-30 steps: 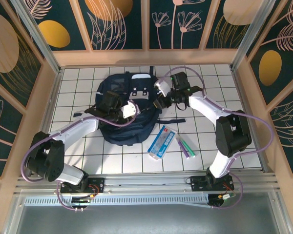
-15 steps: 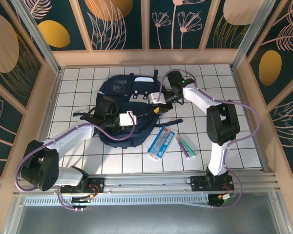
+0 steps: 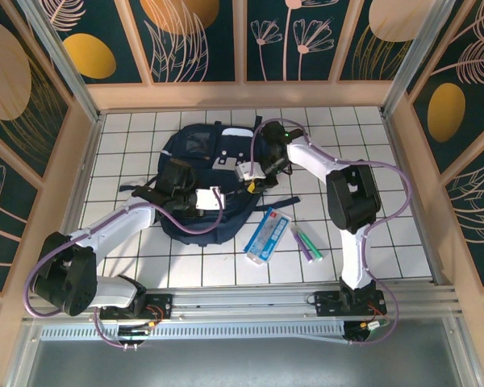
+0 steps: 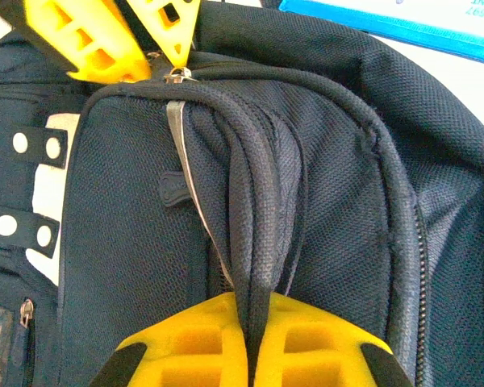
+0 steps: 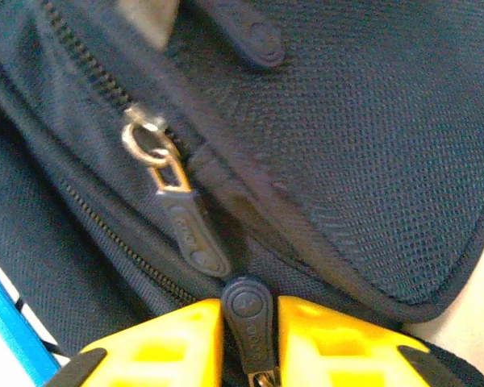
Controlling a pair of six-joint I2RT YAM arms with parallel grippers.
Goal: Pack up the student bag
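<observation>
The student bag [image 3: 185, 224] lies flat on the tiled table, navy with a light grey flap [image 3: 226, 161]. My left gripper [image 3: 227, 195] rests on its left half and is shut on a raised fold of the bag's navy fabric [image 4: 254, 242], pinched between the yellow fingers [image 4: 185, 339]. My right gripper [image 3: 251, 184] sits at the bag's right edge, facing the left one. Its jaws are closing on a dark rubber zip pull [image 5: 248, 318]. A second zip pull [image 5: 185, 230] with a metal slider hangs free just above it. The right gripper's yellow fingers [image 4: 105, 48] show at the top of the left wrist view.
A flat blue-and-white case [image 3: 266, 234] lies on the tiles right of the bag, with purple and green pens [image 3: 308, 242] beside it. Wooden walls enclose the table on three sides. The arm bases stand on a rail [image 3: 242, 302] at the near edge.
The right arm has swung left onto the bag's right edge, and its jaws have narrowed onto the zip pull. The left gripper kept its pinch and shifted slightly with the bag.
</observation>
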